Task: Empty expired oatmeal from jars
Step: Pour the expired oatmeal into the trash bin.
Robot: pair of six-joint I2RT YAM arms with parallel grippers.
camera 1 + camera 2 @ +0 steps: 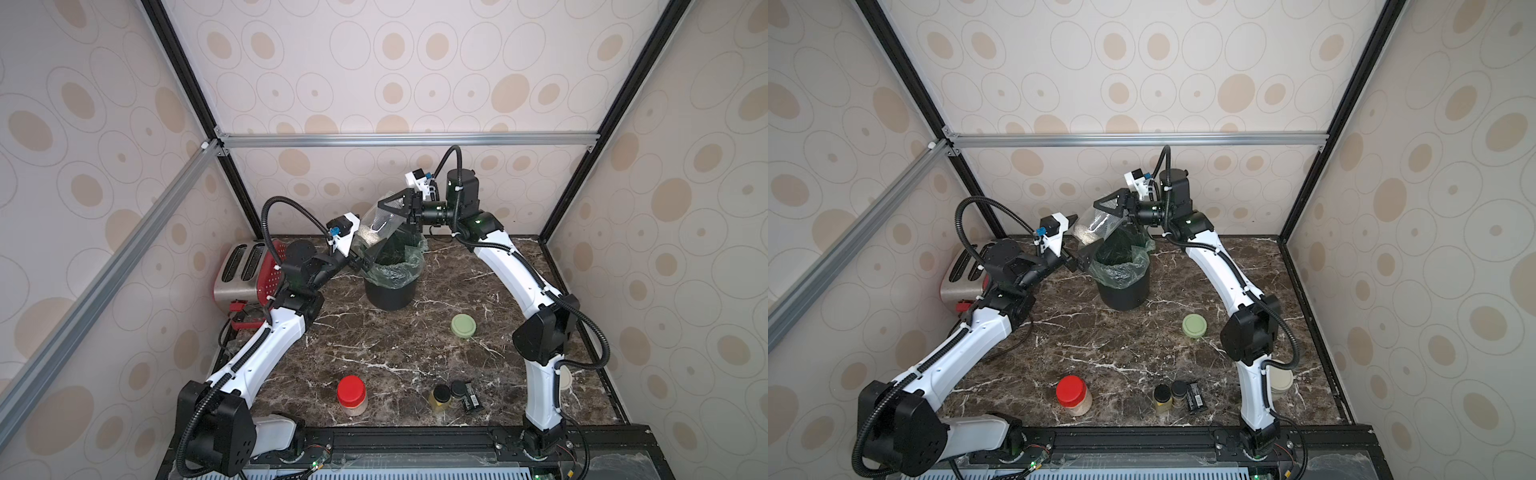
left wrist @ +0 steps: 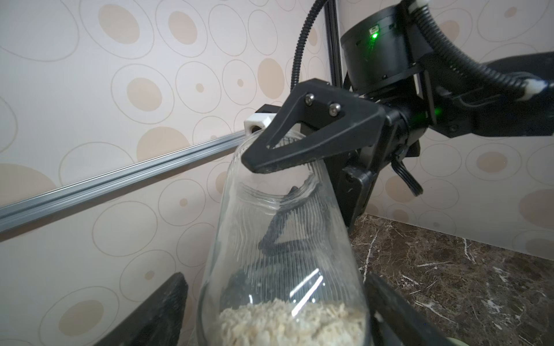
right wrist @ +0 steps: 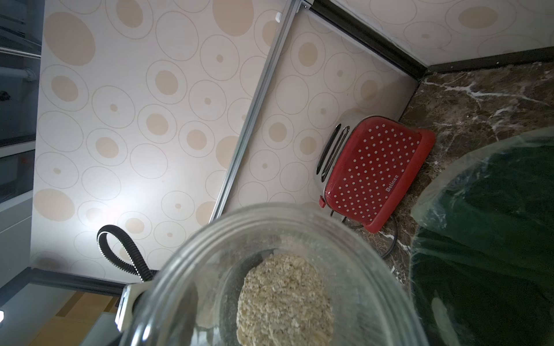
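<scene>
Oatmeal [image 3: 284, 299], pale and flaky, sits heaped in the base end of an open jar [image 2: 281, 239] of clear glass, lidless and held in the air. The jar is tilted. Its long axis runs on a slant, with the base lower and toward the left arm. The threaded mouth is higher, pointing up toward the right arm and the back wall. The grains lie at the base, well short of the mouth.

The right gripper [image 1: 385, 214] clamps the jar near its mouth, with one black finger across the outside of the glass and the other seen through it. The left gripper [image 2: 274, 278] straddles the base end with a finger on each side. A sliver of wall shows between one finger and the glass, and the gripper is not closed on it.

In both top views the jar hangs above the rim of a black bin [image 1: 390, 295] lined with a green plastic bag [image 1: 399, 266], on the left arm's side. The bin stands toward the back of a dark marble table [image 1: 395, 353].

A pale green lid [image 1: 463, 326] lies flat on the table between the bin and the right arm. Near the front edge, a red-lidded jar [image 1: 352, 395] stands upright with pale contents. Two small black-capped bottles [image 1: 441, 395] stand close together farther along that edge. A beige-lidded jar [image 1: 1281, 380] is partly hidden behind the right arm. A red polka-dot toaster [image 3: 374, 173] stands in the back corner on the left arm's side.
</scene>
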